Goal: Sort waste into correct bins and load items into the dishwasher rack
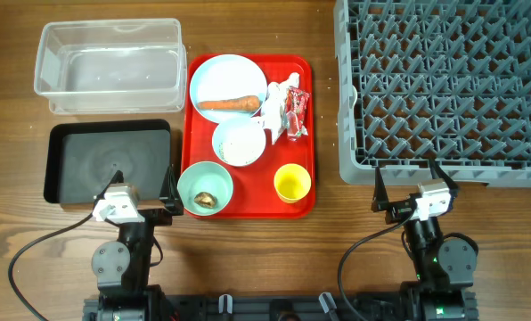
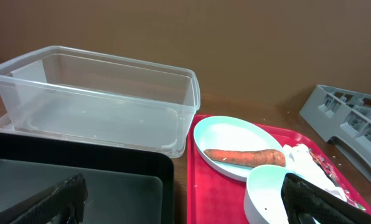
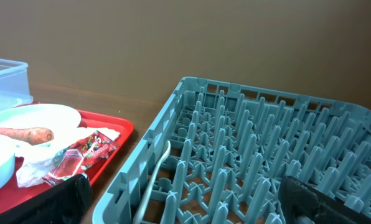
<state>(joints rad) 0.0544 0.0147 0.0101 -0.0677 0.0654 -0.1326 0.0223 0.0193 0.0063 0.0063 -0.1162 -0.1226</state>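
Note:
A red tray [image 1: 297, 205] holds a pale blue plate [image 1: 214, 76] with an orange carrot [image 1: 228, 104], crumpled wrappers [image 1: 288, 107], a white-blue bowl [image 1: 239, 143] with rice, a pale green bowl [image 1: 204, 187] with a brown scrap [image 1: 207, 199], and a yellow cup [image 1: 292, 184]. The clear box [image 1: 110, 64] and black tray [image 1: 110, 162] lie to the left. The grey rack [image 1: 444, 85] is at the right. My left gripper [image 1: 134, 198] is open and empty near the black tray's front edge. My right gripper [image 1: 414, 194] is open and empty at the rack's front edge.
The wooden table [image 1: 274, 259] extends in front of the trays between my two arms. Arm cables [image 1: 34, 250] trail on the table at the front. In the left wrist view the carrot [image 2: 241, 157] lies on the plate [image 2: 226, 134].

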